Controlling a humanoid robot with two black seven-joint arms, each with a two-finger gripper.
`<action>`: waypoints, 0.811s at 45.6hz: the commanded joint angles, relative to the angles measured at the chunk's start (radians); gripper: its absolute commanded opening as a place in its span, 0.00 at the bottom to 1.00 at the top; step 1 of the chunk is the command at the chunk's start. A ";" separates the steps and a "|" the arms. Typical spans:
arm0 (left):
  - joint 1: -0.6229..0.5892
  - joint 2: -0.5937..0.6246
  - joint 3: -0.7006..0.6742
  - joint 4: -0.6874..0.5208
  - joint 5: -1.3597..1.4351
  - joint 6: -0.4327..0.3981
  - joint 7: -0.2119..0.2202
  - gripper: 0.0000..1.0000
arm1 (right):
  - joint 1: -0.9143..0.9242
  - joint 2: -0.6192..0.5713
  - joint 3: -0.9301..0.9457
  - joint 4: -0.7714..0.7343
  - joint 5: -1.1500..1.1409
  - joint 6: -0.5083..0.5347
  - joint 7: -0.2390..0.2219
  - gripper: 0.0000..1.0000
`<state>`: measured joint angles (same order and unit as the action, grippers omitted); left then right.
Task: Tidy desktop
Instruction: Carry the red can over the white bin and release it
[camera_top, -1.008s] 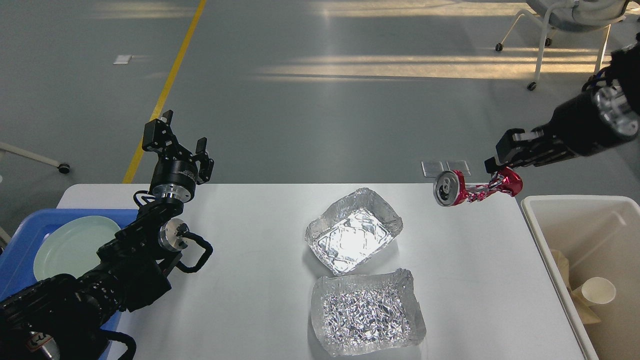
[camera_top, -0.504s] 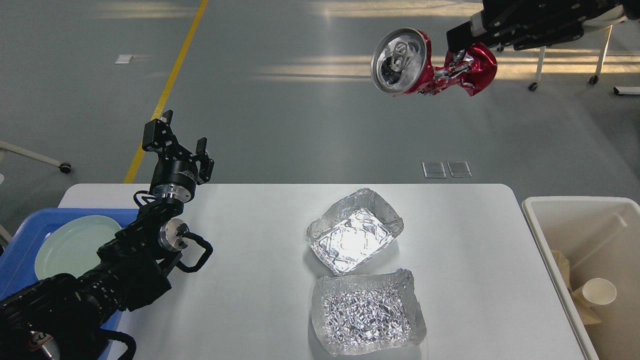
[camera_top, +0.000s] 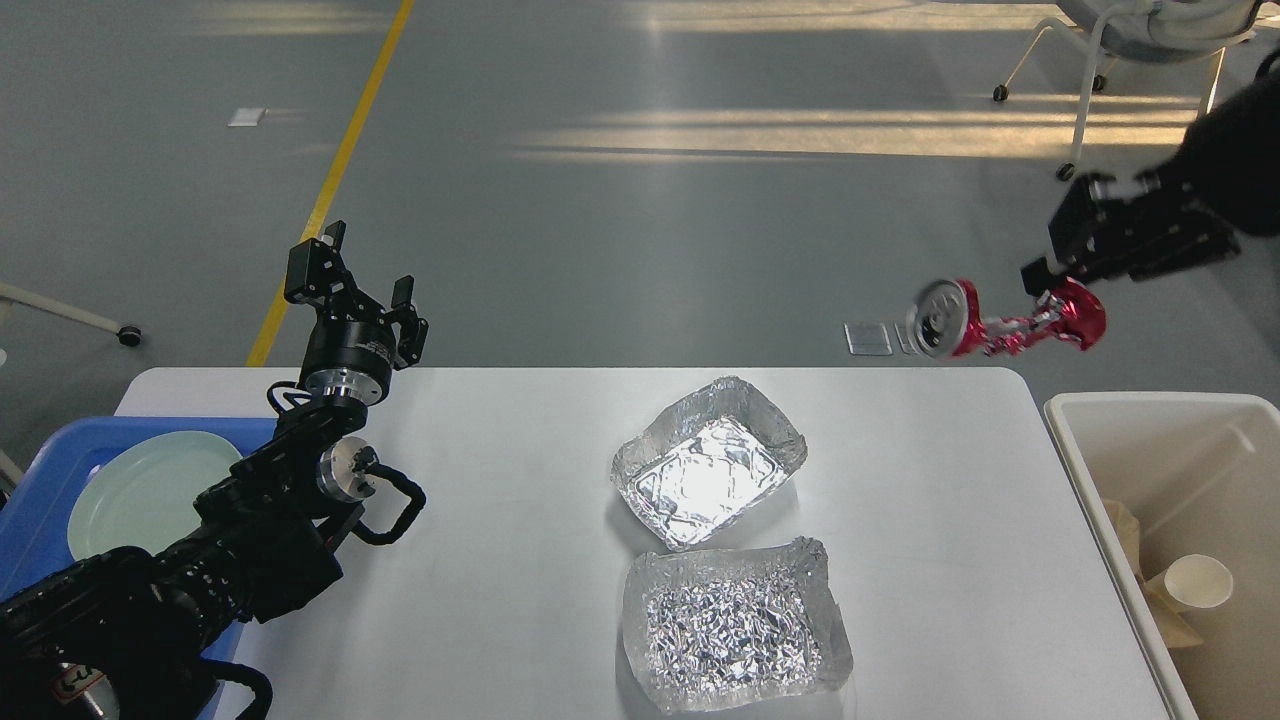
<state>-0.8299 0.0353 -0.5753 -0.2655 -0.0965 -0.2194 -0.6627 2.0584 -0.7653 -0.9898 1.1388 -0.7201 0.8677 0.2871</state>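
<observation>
The white desktop fills the lower part of the head view. Two crumpled foil trays lie on it: one at the middle, another at the front. My right gripper is shut on the crushed end of a red drink can and holds it in the air past the desktop's far right corner. My left gripper is open and empty, raised above the desktop's far left edge.
A blue tray with a pale green plate sits at the left. An off-white bin stands at the right, with a paper cup and crumpled paper inside. Chair legs stand on the floor at the back right.
My right arm swung the can high up to the middle top of the view, then brought it back down and right, near the far right corner. The left arm has not moved.
</observation>
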 joint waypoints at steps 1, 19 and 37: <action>0.000 0.000 0.000 0.000 0.000 0.000 0.000 1.00 | -0.161 0.009 -0.056 -0.100 -0.015 -0.163 -0.005 0.12; 0.000 0.000 0.000 0.000 0.000 0.000 0.000 1.00 | -0.693 0.077 -0.089 -0.554 -0.015 -0.541 -0.013 0.14; 0.000 0.000 0.000 0.000 0.000 0.000 0.000 1.00 | -0.914 0.100 -0.089 -0.695 -0.012 -0.820 -0.034 1.00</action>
<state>-0.8299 0.0353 -0.5752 -0.2653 -0.0966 -0.2194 -0.6627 1.1586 -0.6701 -1.0795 0.4478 -0.7325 0.0721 0.2567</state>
